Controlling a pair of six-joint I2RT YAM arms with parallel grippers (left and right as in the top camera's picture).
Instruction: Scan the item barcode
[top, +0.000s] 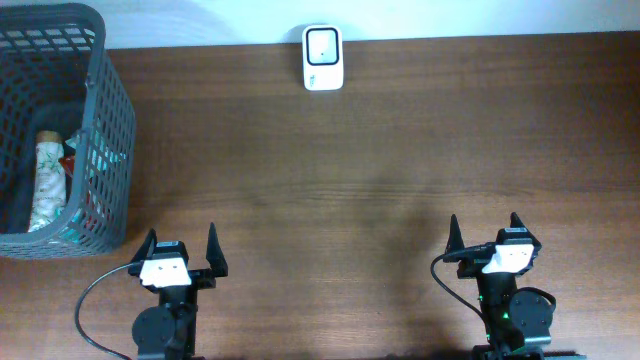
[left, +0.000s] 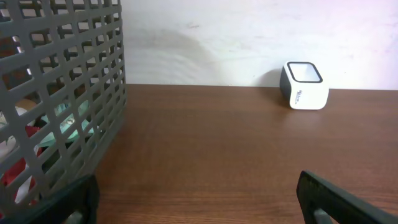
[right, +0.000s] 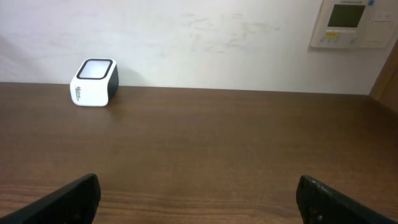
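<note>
Desk (top: 360, 170), overhead. Left gripper (top: 181, 245) and right gripper (top: 484, 228) sit at the near edge, fingers spread wide, holding nothing. The white scanner (top: 323, 58) stands mid far edge. Packaged items (top: 47, 185) lie inside the grey basket (top: 112, 140) at the left edge.

A grey mesh basket (top: 112, 110) stands ahead and to the left of the left pincer (top: 181, 240), on a brown wooden tabletop (top: 350, 180). Far ahead and right of the right pincer (top: 484, 228), a control panel (right: 348, 23) hangs on the white wall (right: 186, 37).
</note>
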